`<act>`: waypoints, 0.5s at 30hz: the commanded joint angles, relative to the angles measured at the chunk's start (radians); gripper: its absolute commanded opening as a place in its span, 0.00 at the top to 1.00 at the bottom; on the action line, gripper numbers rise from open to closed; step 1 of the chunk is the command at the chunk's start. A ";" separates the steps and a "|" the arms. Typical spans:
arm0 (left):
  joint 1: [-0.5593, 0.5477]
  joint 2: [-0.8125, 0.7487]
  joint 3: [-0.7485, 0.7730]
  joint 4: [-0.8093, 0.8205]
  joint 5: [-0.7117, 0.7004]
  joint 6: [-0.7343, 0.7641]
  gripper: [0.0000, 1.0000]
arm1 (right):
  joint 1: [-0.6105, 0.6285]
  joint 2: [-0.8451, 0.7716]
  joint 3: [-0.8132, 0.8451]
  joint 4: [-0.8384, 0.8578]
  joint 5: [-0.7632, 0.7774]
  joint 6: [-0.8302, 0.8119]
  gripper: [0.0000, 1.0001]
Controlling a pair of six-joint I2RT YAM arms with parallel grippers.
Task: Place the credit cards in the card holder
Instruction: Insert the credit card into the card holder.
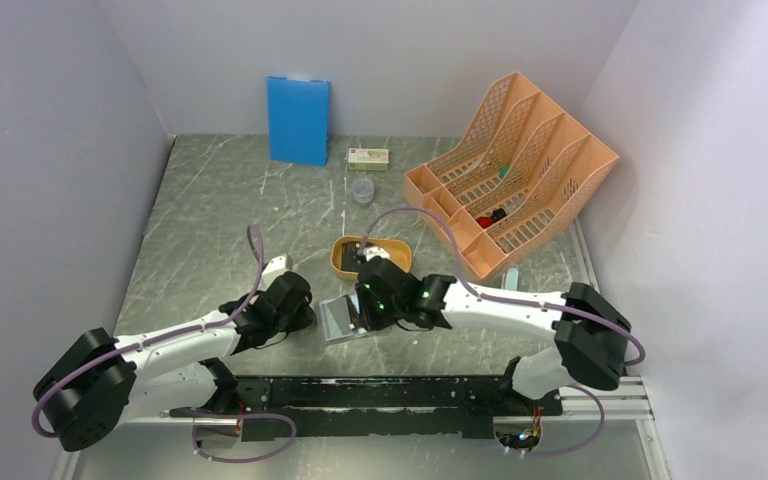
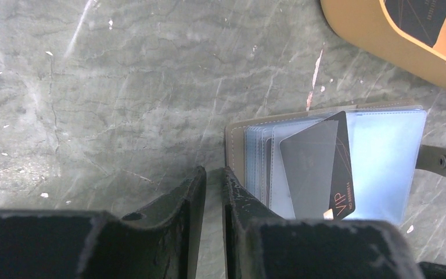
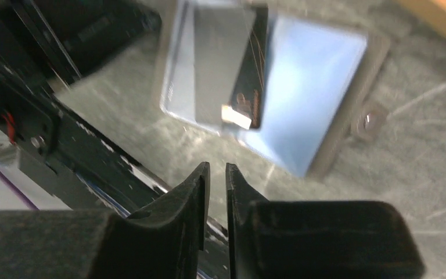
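**Veined grey bench and its load**

The bench (image 1: 210, 210) is dark grey stone-look sheet with pale veins. An open grey card holder (image 1: 345, 318) lies flat near the front edge. Just behind the card holder sits a mustard-yellow oval tray (image 1: 340, 262). Farther behind it stand a small clear cup (image 1: 362, 190) and a small white box (image 1: 369, 156). Behind and left of it, a blue board (image 1: 298, 120) stands at the back wall. Behind and right of it rests an orange file sorter (image 1: 520, 150).
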 commanded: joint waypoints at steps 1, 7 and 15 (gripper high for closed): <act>0.004 0.041 -0.050 -0.069 0.054 0.008 0.77 | -0.034 0.096 0.109 -0.043 0.065 0.042 0.84; 0.004 0.041 -0.052 -0.063 0.057 0.011 0.77 | -0.096 0.198 0.142 -0.004 0.062 0.104 0.89; 0.004 0.052 -0.058 -0.048 0.062 0.013 0.78 | -0.125 0.289 0.168 -0.019 0.061 0.090 0.91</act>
